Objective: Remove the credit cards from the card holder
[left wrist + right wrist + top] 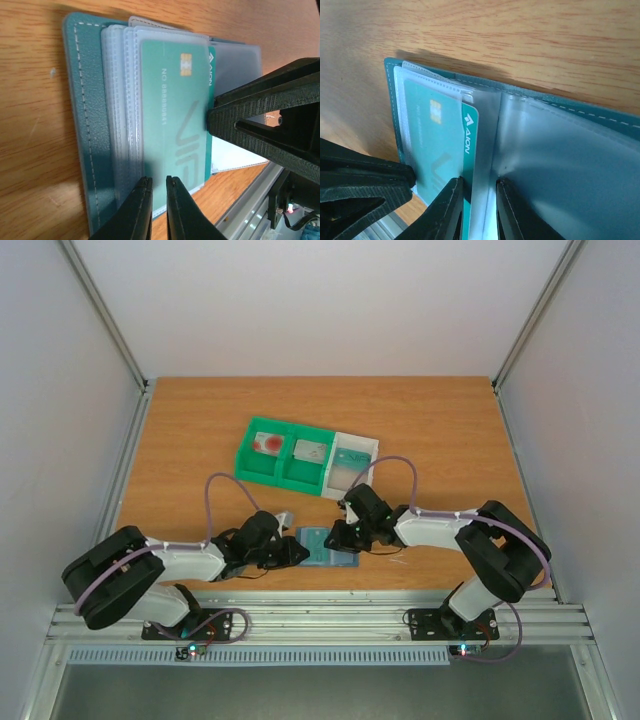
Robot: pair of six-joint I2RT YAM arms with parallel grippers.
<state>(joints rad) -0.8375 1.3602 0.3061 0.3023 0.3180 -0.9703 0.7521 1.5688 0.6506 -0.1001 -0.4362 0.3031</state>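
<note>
Three are out, I judge. On the wooden table [200, 420], a pink-white card [268, 443], a grey card [311, 451] and a teal-green card lie in the moulded bin tray [262, 478] past mid-table. One remains: the stitched card holder [328, 545] lies open at the near edge, its glossy teal-green card [170, 120] sleeved. My right pincer [479, 182] is closing on a clear leaf of it. My left pincer [159, 181] is nearly closed at that card. I cannot tell if it grips.

Card holder [87, 125]: matt teal grained leather-look, stitched edge. Sleeves [120, 90]: frosted clear plastic, smooth. 1 green card [172, 115]: glossy plastic w/ metallic chip. Table [30, 100]: smooth wood-grain. Left fingers [132, 215]: matt blk plastic.
</note>
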